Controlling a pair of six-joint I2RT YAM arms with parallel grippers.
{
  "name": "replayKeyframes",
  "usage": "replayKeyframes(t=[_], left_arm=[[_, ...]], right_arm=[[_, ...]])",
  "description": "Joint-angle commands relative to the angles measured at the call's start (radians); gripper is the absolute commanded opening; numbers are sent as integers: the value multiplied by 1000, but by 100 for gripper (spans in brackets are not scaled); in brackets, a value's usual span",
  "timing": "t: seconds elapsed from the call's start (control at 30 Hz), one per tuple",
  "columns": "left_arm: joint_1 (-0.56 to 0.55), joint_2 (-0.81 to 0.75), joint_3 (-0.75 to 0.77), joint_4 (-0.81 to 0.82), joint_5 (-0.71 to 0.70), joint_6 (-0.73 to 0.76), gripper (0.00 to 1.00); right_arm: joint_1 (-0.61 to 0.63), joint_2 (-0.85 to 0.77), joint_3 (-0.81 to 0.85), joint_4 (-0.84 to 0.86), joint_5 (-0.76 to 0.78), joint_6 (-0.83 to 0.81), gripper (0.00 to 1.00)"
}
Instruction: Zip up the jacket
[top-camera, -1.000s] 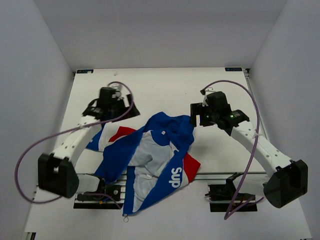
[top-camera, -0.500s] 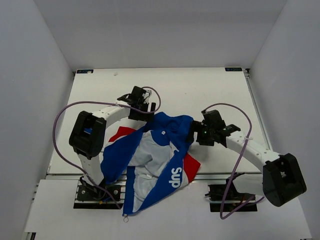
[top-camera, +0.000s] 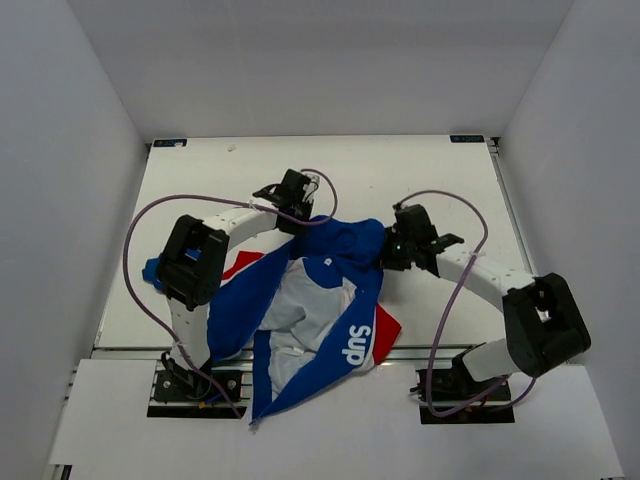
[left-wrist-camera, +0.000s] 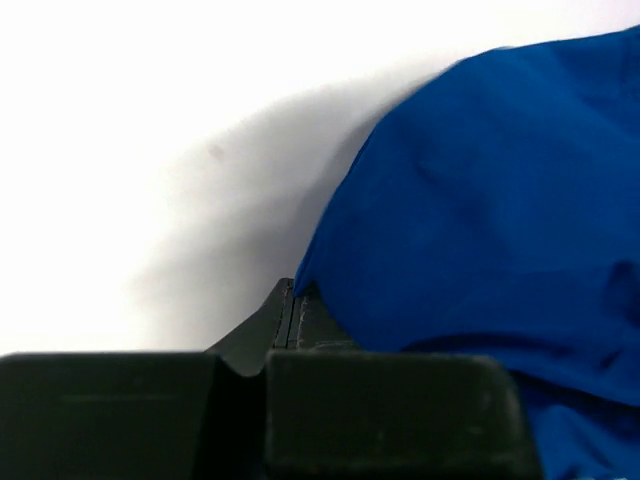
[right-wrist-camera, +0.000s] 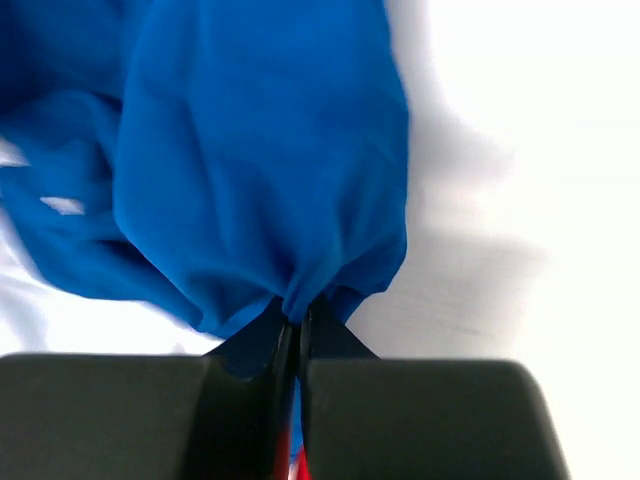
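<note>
The blue jacket lies open and crumpled in the middle of the white table, its white lining up and its white "Sup" lettering near the front. My left gripper is at the jacket's far left corner. In the left wrist view it is shut, with the edge of the blue fabric caught at its tips. My right gripper is at the jacket's right edge. It is shut on a puckered fold of blue fabric. The zipper is not discernible.
White walls close in the table on the left, back and right. An aluminium rail runs along the front by the arm bases. Purple cables loop off both arms. A blue sleeve end sticks out behind the left arm.
Both arms swung inward to the jacket's top corners, and both grippers went from open to shut on the fabric. The jacket's lower part shifted slightly.
</note>
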Motion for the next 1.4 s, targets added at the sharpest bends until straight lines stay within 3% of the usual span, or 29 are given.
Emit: replayKeyframes(t=[0.0, 0.3, 0.6, 0.87, 1.0, 1.13, 1.37], left_arm=[[5, -114, 80, 2, -112, -36, 0], [-1, -701, -76, 209, -150, -125, 0], [-28, -969, -24, 271, -57, -242, 0], [-28, -987, 114, 258, 106, -320, 0], [-30, -978, 148, 262, 112, -343, 0], [-30, -941, 151, 260, 40, -347, 0], [-30, -646, 204, 194, -182, -383, 0]], right_arm=[[2, -93, 147, -4, 129, -88, 0], [25, -329, 419, -44, 160, -340, 0], [60, -488, 662, -79, 8, -455, 0], [60, -562, 880, -174, 10, -454, 0], [60, -538, 925, -205, 77, -450, 0], [60, -450, 937, -223, 213, -412, 0], [47, -177, 887, -167, 491, -365, 0]])
